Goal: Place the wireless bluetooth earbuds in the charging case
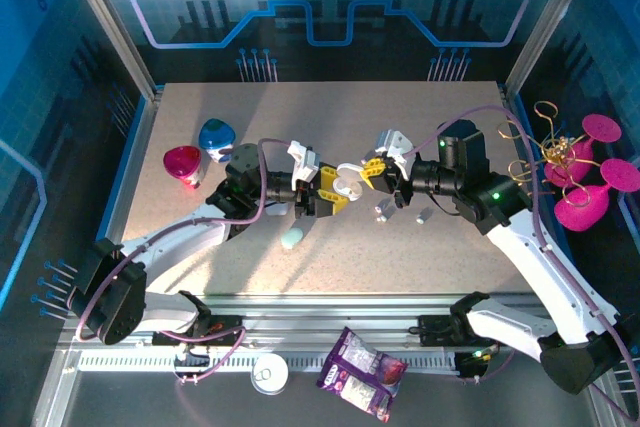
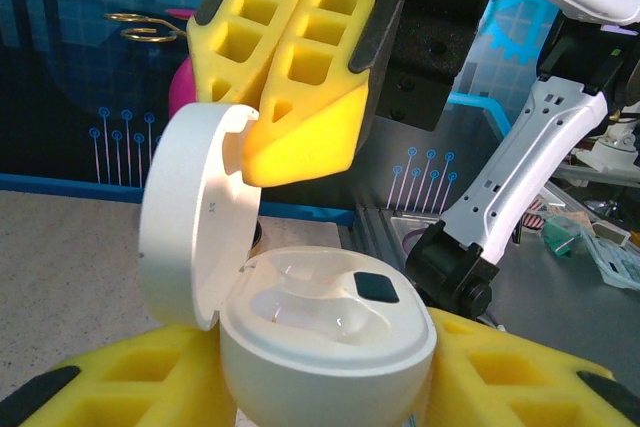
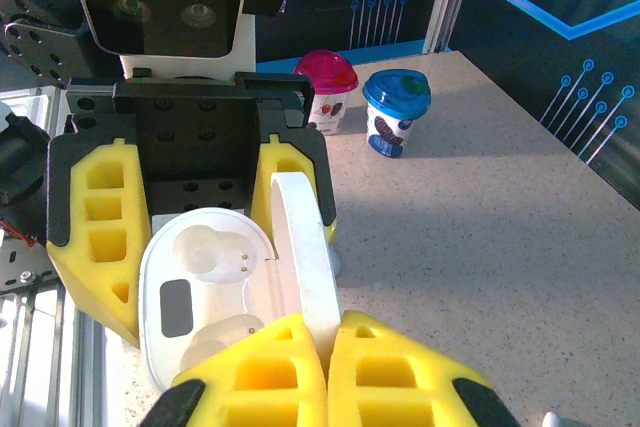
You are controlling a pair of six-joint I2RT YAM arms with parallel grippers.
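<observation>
Yellow foam jaws of the left gripper are clamped on the body of the white charging case and hold it above the middle of the surface, with a mint case lying just beside and nearer the arm bases. The lid stands open and roughly upright, and the two wells face up, bare. The right gripper meets it from the other side, its jaws together and pinching the lid's edge. The earbuds lie loose on the surface just right of the case and a little nearer the bases, under the right arm, so that arm is the nearer one. They are too small to tell their long axis. There is open room around them, and both pairs of jaws are occupied.
</observation>
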